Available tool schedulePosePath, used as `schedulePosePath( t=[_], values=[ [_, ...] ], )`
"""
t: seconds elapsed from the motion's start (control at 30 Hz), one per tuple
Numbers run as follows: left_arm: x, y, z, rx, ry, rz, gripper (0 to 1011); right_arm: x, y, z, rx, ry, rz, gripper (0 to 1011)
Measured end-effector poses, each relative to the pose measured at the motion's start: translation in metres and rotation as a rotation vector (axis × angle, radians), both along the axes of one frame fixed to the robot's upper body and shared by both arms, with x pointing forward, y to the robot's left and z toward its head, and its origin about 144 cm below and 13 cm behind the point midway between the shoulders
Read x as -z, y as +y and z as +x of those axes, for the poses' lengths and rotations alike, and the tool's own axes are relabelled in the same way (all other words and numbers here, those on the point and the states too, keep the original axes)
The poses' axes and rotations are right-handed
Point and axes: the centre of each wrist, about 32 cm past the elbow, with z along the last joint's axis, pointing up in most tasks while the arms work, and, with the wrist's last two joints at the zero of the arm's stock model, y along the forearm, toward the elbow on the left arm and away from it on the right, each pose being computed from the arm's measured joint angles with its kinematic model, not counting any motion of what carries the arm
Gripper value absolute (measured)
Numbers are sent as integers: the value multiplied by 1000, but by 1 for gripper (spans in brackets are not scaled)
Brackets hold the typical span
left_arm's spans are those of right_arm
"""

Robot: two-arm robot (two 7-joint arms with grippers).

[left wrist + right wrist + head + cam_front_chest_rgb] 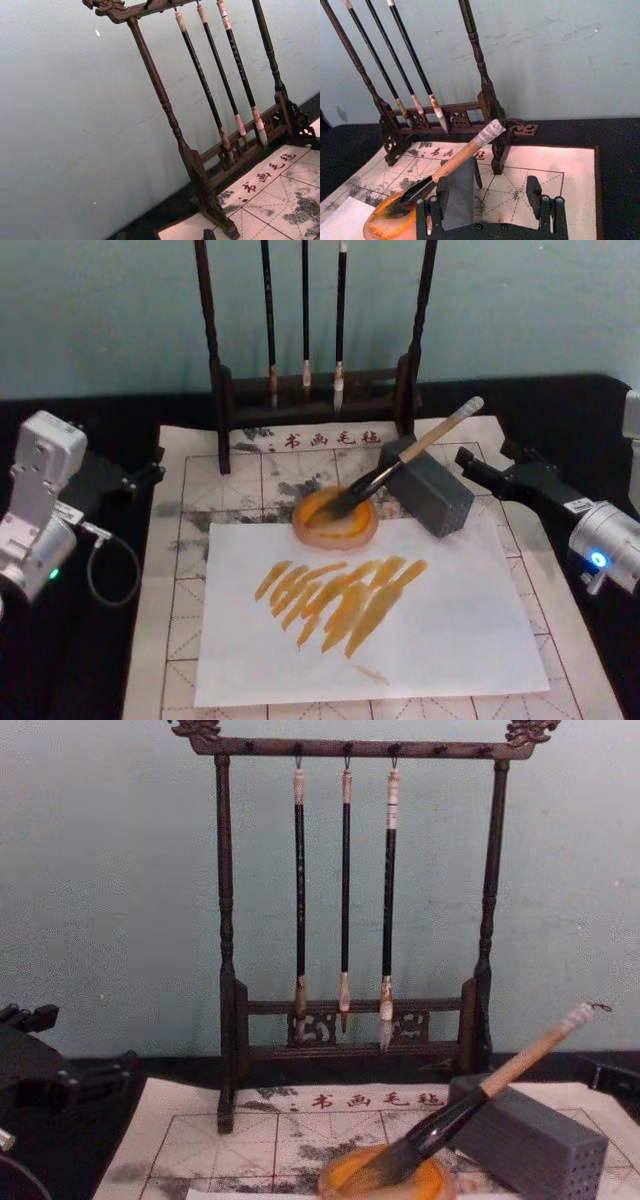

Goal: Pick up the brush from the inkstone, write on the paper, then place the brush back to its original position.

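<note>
The right gripper (pixel 490 210) is hanging with its two black fingers (pixel 534 192) spread wide and gripping nothing, just off the desk's (pixel 590 660) right edge and pointing in toward the grey rectangular block (pixel 428 487). The block is sitting in the open gap between the fingers in the right wrist view, with the brush (pixel 400 465) slanting just past it.

The brush is resting with its dark bushy tip in the round orange inkstone (pixel 336 519) near the middle of the desk, its pale handle leaning up and over the block toward the far right corner. The inkstone is overlapping the far edge of a plain white sheet (pixel 370 625) carrying orange strokes, which is lying over the red-gridded paper (pixel 180 570).

The left gripper (pixel 150 472) is parked off the left edge of the desk; its fingers are spread wide and empty.

Likely risks: fingers closing on the block instead of the handle, knocking the leaning brush so it rolls and flicks ink over the sheets, or dragging the light inkstone. The brush stand (pixel 355 920) with three thin brushes (pixel 345 895) along the far edge is leaving little room to lift.
</note>
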Motion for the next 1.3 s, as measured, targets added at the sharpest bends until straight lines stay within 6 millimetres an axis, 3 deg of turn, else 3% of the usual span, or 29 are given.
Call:
schedulePosePath(
  t=[1.3],
  values=[
    [0, 0, 0, 0, 0, 0, 1001, 0, -1, -1, -1, -3, -2, 1002]
  ],
)
